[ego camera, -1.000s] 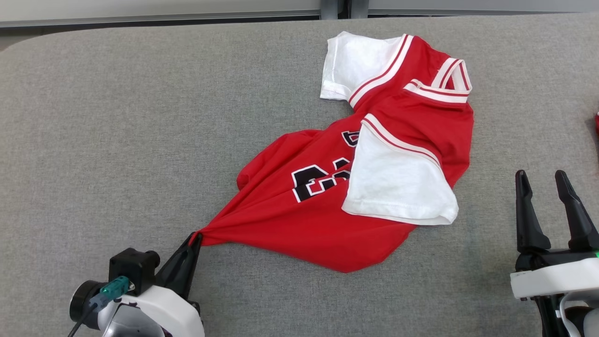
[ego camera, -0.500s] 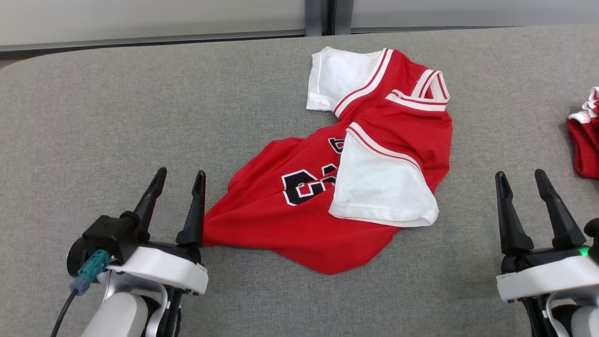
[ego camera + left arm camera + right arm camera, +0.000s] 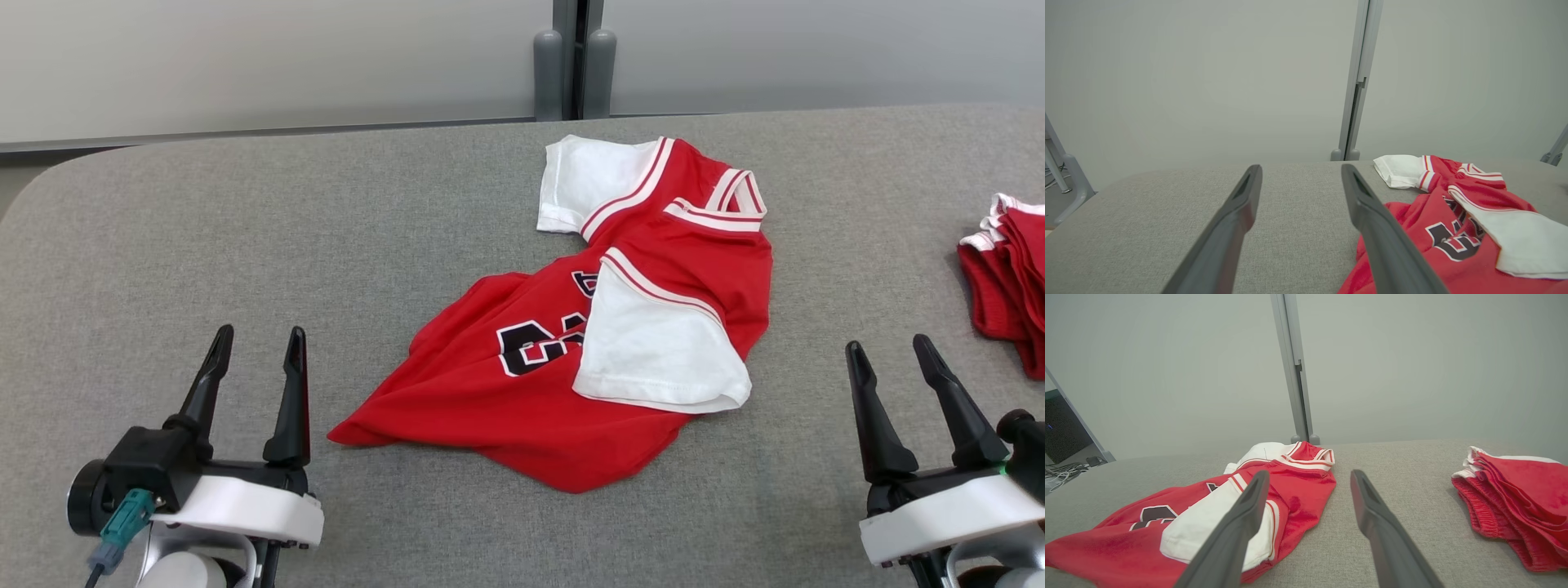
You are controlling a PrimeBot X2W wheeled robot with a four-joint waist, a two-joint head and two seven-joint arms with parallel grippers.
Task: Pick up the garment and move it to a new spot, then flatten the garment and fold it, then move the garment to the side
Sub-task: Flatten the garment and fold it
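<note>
The garment (image 3: 522,392) is a red jersey with white sleeves and a black number, lying crumpled in the middle of the grey table (image 3: 245,245). It also lies at the right of the left wrist view (image 3: 1453,232) and at the left of the right wrist view (image 3: 1216,506). My left gripper (image 3: 258,336) stands open at the lower left, empty, a little left of the garment's near corner. At the lower right my right gripper (image 3: 888,347) is open and empty too, off to the garment's right. Both pairs of fingers (image 3: 1233,228) (image 3: 1380,526) show a wide gap.
A pile of folded red clothes with white trim (image 3: 1008,278) (image 3: 1515,502) sits at the table's right edge. A grey wall with a vertical post (image 3: 571,57) runs behind the table. Bare table lies left of the garment.
My left gripper opened and let go of the garment's near corner, then drew back to the left. The corner settled on the table. The camera tilted up, bringing the red pile into view.
</note>
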